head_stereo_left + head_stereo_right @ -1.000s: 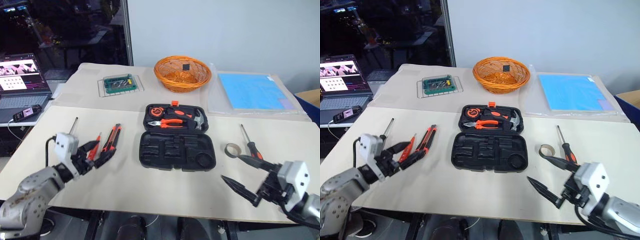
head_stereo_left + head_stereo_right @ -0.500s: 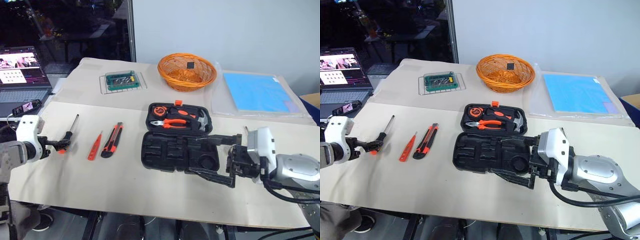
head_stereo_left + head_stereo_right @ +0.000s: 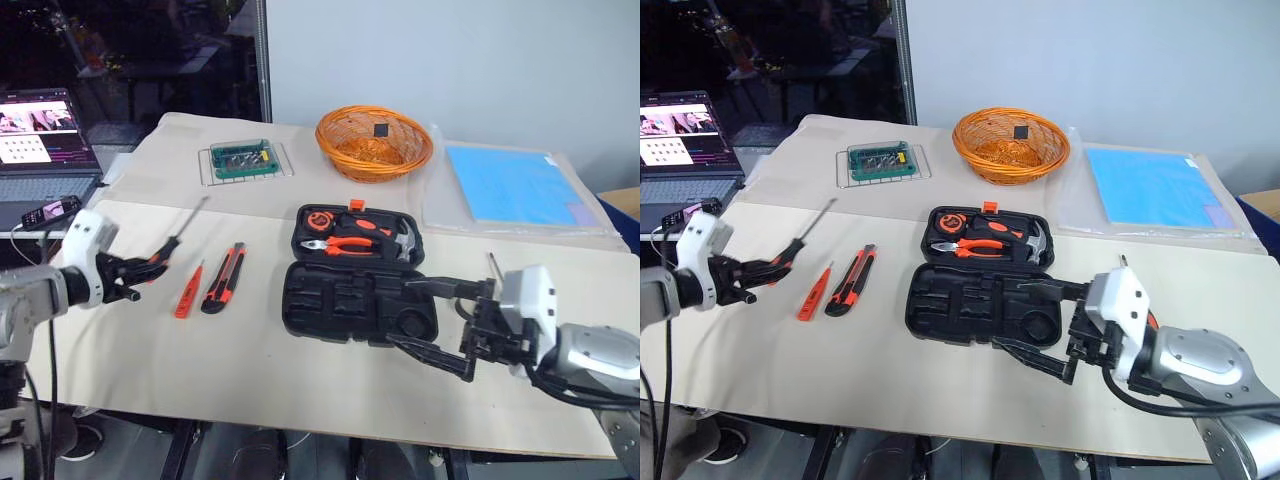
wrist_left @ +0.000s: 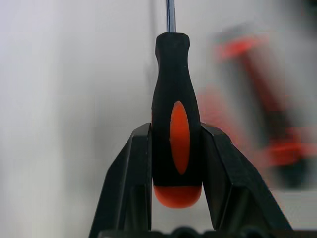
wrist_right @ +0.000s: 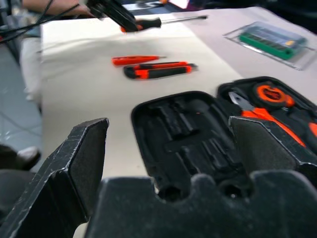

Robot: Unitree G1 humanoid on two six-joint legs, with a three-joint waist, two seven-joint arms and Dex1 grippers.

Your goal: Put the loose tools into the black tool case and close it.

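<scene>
Above the counter's [image 3: 300, 380] left edge: left hand [image 3: 150, 268] clamped on screwdriver [image 3: 175, 238]; right hand [image 3: 435, 320], fingers apart, over black tool case [image 3: 355, 305].

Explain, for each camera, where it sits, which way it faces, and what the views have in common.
Left eye and right eye views: on the head, facing forward and down over the table; both arms show, with the open black tool case between them.
Left wrist view: along the left end effector, shut on a screwdriver.
Right wrist view: along the open right end effector, toward the case.
Shared: the right wrist view and the head views show the case, the utility knife and the red tester screwdriver.
</scene>
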